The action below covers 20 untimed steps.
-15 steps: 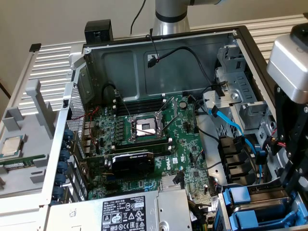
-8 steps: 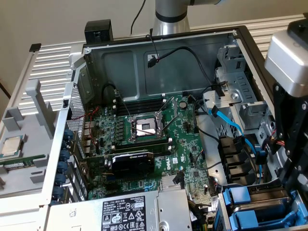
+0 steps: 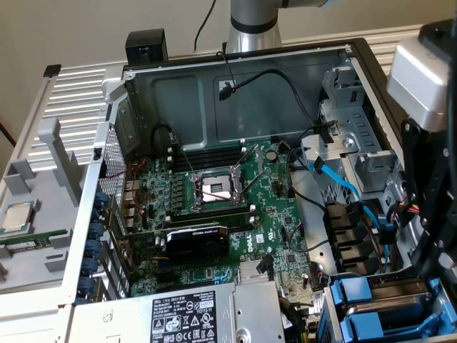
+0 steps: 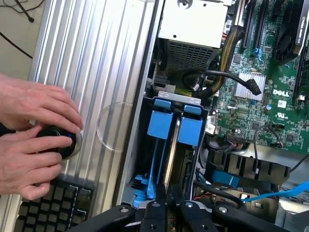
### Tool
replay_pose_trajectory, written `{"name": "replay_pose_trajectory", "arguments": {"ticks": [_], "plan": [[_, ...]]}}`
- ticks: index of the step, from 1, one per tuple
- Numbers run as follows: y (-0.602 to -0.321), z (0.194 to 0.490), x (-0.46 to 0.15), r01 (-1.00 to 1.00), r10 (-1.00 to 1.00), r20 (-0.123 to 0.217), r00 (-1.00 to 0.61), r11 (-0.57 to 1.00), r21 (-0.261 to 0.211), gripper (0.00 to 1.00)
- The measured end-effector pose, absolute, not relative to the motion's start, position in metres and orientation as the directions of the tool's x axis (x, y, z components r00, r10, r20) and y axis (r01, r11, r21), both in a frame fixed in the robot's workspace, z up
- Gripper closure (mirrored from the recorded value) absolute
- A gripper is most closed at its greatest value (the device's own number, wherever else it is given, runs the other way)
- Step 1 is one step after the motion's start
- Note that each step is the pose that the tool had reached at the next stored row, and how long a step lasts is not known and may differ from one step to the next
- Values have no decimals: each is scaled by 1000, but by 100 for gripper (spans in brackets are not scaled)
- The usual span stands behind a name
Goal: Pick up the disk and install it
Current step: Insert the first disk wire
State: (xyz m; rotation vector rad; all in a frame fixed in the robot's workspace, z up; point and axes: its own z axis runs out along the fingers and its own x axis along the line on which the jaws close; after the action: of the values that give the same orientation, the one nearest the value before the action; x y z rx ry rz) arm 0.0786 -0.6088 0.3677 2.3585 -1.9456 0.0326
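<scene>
The disk (image 4: 168, 159) stands on edge in the drive bay at the case's corner. In the wrist view I see its thin silver side and a blue carrier rail. My gripper (image 4: 170, 205) hangs straight over it, its two black fingers (image 4: 154, 212) drawn close on either side of the disk's upper edge. Blue carrier handles (image 4: 160, 123) sit at the bay's far end. In the exterior view the gripper's black housing (image 3: 432, 207) fills the exterior view's right and hides the fingers. The bay's blue carriers (image 3: 354, 293) show below the housing.
A Dell motherboard (image 3: 271, 207) with an open processor socket (image 3: 214, 187) and a black graphics card (image 3: 196, 241) lies in the case. Black and blue cables (image 3: 341, 182) run beside the bay. A person's hands (image 4: 34, 130) rest on a black knob by a keyboard (image 4: 53, 205).
</scene>
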Motion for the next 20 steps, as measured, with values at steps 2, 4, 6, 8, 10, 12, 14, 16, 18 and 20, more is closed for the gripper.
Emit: {"name": "replay_pose_trajectory", "arguments": {"ticks": [2,4,6,8,10,12,14,16,18,20], "plan": [[-609,367,78,-981,-979,71,189,-185,51,83],[-608,367,77,-982,-980,73,186,-183,52,83],[-608,366,75,-983,-981,73,182,-179,52,83],[-608,366,75,-985,-983,73,170,-167,52,83],[-608,365,75,-987,-985,73,154,-150,52,83],[-608,364,75,-989,-988,73,139,-136,52,83],[-607,363,75,-991,-989,73,131,-127,53,83],[-605,362,75,-991,-990,73,125,-121,54,83],[-603,361,75,-991,-990,73,123,-120,54,83],[-598,361,75,-991,-990,73,123,-119,54,83]]}}
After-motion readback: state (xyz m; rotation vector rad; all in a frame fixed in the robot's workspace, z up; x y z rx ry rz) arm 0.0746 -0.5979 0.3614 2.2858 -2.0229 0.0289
